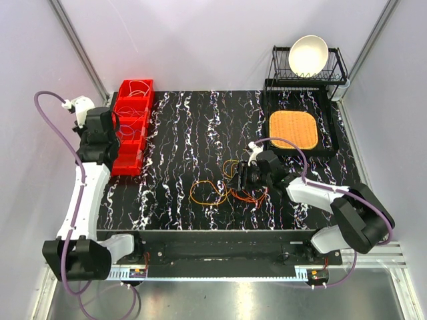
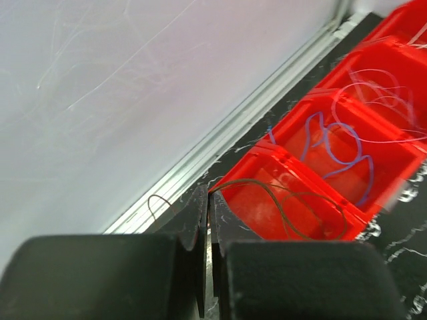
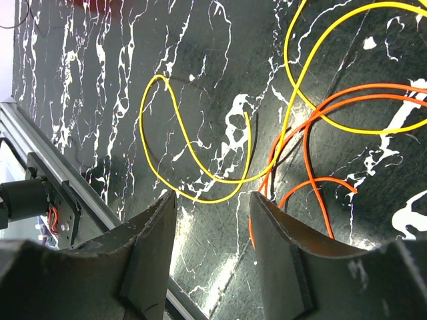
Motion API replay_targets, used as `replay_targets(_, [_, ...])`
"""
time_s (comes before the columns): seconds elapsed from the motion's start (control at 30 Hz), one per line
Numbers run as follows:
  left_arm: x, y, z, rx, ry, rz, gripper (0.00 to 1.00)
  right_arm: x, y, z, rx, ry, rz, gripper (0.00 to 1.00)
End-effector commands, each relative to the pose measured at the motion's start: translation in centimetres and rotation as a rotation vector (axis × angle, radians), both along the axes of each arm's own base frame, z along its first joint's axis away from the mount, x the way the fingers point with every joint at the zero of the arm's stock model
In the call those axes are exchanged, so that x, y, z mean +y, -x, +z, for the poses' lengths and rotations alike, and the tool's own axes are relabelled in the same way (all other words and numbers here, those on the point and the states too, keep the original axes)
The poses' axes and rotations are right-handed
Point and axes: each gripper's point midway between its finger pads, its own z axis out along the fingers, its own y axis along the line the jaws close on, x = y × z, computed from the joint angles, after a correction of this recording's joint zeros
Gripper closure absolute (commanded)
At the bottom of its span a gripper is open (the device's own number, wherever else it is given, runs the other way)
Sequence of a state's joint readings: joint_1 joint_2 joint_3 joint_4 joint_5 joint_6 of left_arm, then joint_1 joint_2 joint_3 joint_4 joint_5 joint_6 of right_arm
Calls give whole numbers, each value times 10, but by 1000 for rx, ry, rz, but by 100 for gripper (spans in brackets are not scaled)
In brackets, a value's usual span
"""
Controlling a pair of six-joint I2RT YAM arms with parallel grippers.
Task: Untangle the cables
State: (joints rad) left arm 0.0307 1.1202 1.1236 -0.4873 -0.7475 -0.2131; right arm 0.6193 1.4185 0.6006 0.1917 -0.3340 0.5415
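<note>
The left gripper [image 2: 205, 197] hangs at the near end of the red bins [image 1: 127, 163], its jaws pressed together on a thin brown cable [image 2: 257, 185] that trails into the nearest bin. A blue cable [image 2: 353, 143] lies in the next bin. Well right of the bins, the right gripper [image 1: 240, 179] hovers over the loose cables [image 1: 213, 190], jaws apart and empty. A yellow cable [image 3: 141, 130] loops just beyond its tips, and an orange cable [image 3: 305, 147] runs beside one finger.
</note>
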Motion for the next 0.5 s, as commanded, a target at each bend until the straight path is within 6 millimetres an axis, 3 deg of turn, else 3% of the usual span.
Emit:
replay_targets(0.0, [12, 0, -4, 14, -1, 86, 100, 2, -6, 16, -68, -38, 12, 46])
replay_targets(0.23, [-16, -29, -39, 109, 109, -98, 99, 1, -6, 17, -71, -44, 11, 46])
replay_targets(0.47, [-42, -60, -90, 337, 187, -255, 100, 0, -6, 17, -69, -46, 9, 47])
